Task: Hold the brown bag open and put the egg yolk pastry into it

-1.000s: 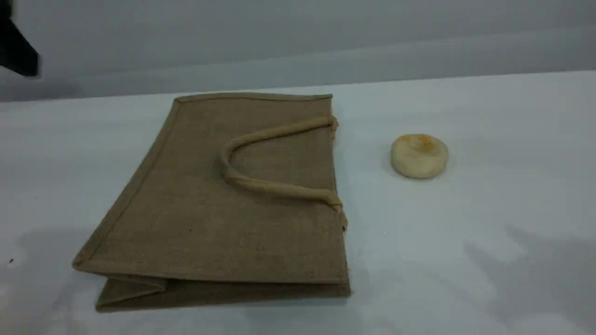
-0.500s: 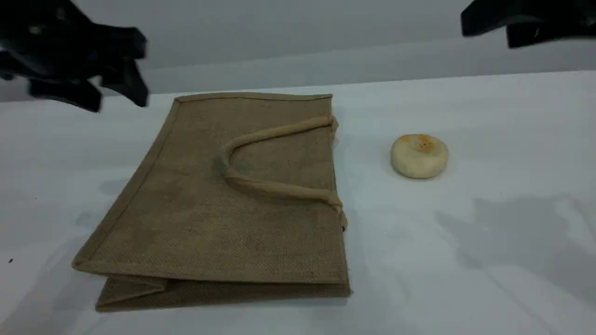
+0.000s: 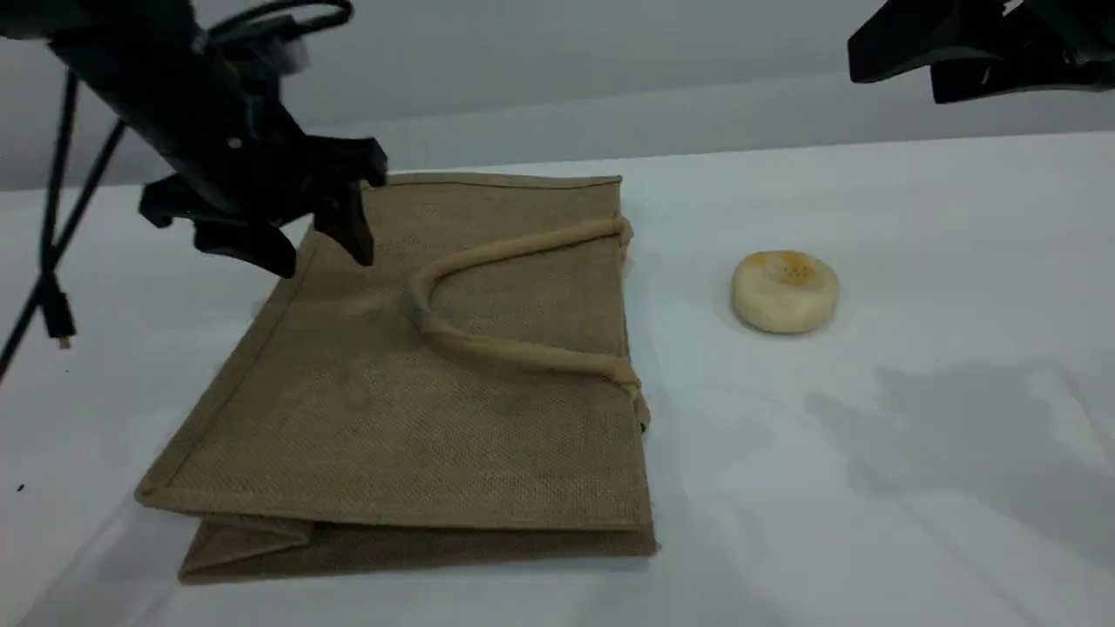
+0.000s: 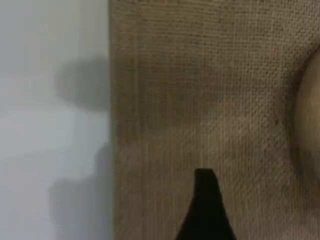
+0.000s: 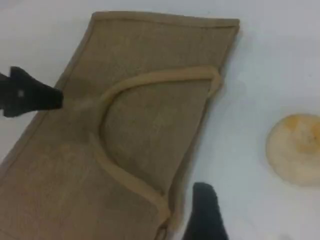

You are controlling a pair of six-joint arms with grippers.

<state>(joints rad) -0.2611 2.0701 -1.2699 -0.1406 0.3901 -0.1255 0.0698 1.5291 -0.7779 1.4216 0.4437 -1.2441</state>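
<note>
The brown bag [image 3: 418, 383] lies flat and closed on the white table, its mouth edge facing right and a beige loop handle [image 3: 514, 353] resting on top. The egg yolk pastry [image 3: 784, 292] sits on the table to the right of the bag, apart from it. My left gripper [image 3: 309, 251] hovers open over the bag's far left corner, holding nothing. In the left wrist view its fingertip [image 4: 205, 200] is above the bag [image 4: 210, 100] weave. My right gripper [image 3: 910, 74] hangs open high at the far right, behind the pastry. The right wrist view shows the bag [image 5: 125, 130], the pastry [image 5: 295, 150] and a fingertip [image 5: 205, 210].
The white table [image 3: 915, 453] stretches around the bag and pastry, with a grey wall behind. A black cable with a small plug [image 3: 57, 313] dangles from the left arm over the table's left side.
The left arm has swung in from the upper left and come down over the bag's far left corner. The right gripper has entered at the top right. Bag and pastry have not moved.
</note>
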